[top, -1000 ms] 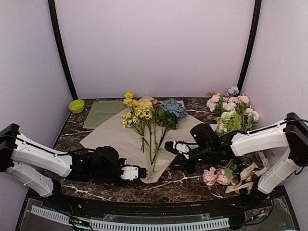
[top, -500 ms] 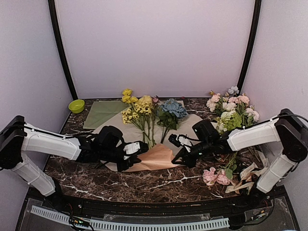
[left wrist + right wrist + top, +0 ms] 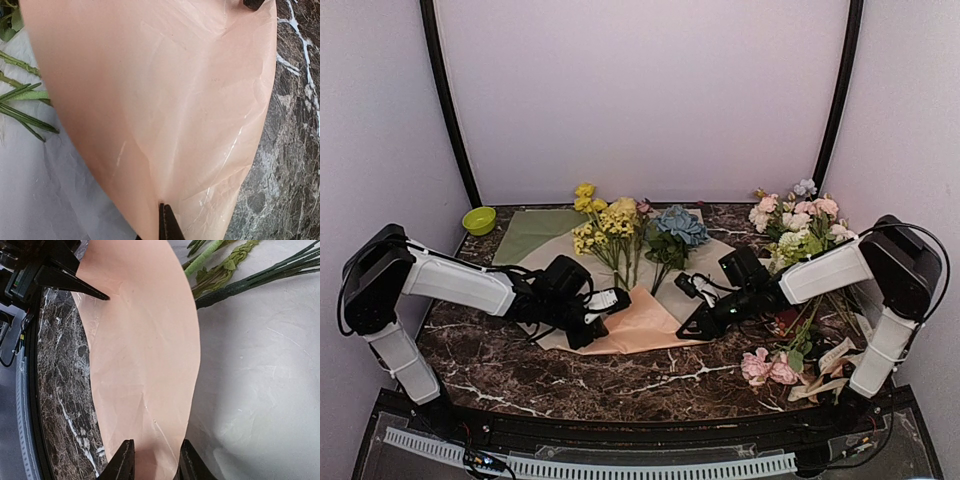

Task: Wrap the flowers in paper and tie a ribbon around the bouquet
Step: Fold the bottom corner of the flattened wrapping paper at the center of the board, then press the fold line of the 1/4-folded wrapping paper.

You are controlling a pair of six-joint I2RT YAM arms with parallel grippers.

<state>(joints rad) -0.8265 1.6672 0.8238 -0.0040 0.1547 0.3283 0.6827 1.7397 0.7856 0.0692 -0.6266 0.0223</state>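
Paper (image 3: 645, 325) folded over the stalks of the flowers (image 3: 605, 232) on the bench (image 3: 720, 380) can spring back, since your right pincer (image 3: 156, 462) is released and only the left pincer (image 3: 165, 222) clenches its edge.

The top view looks down from behind; both wrist views sit close over the paper (image 3: 165, 100).

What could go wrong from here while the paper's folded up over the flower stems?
1. Only the left claw pinches the paper. The right claw stands open around its edge, so the fold may spring back or skew.
2. Creases radiate from the left pinch point, and a harder pull could tear the thin sheet.
3. The flap lies over the lower stalks of the flowers, so dragging it might roll them out of line.
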